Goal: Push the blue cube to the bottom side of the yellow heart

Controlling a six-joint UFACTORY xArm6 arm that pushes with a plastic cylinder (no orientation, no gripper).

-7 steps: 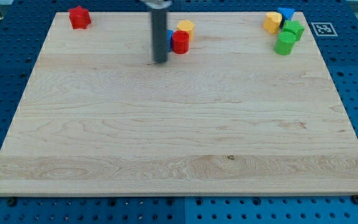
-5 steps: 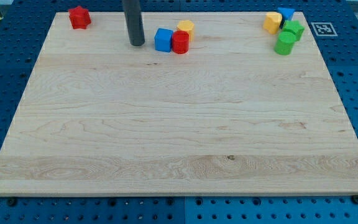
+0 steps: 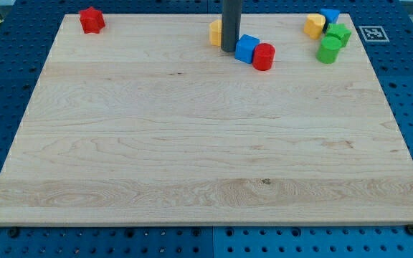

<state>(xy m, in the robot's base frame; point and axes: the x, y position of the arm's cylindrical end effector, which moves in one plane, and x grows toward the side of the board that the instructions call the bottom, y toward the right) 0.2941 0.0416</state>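
Note:
The blue cube (image 3: pixel 247 49) lies near the view's top, right of centre. A red cylinder (image 3: pixel 264 56) touches its lower right side. My tip (image 3: pixel 229 49) stands against the cube's left side. A yellow block (image 3: pixel 215 32) is partly hidden behind the rod, just left of it. The yellow heart (image 3: pixel 314 25) sits in the cluster at the view's top right, well to the right of the blue cube.
Around the yellow heart lie a second blue block (image 3: pixel 329 15) and two green blocks (image 3: pixel 339 33) (image 3: pixel 328 50). A red block (image 3: pixel 91 19) sits at the top left corner. The wooden board (image 3: pixel 206 158) rests on a blue pegboard.
My tip has swept right from the blue cube's left side. The blue cube and red cylinder have slid right, away from the yellow block, which moved only slightly.

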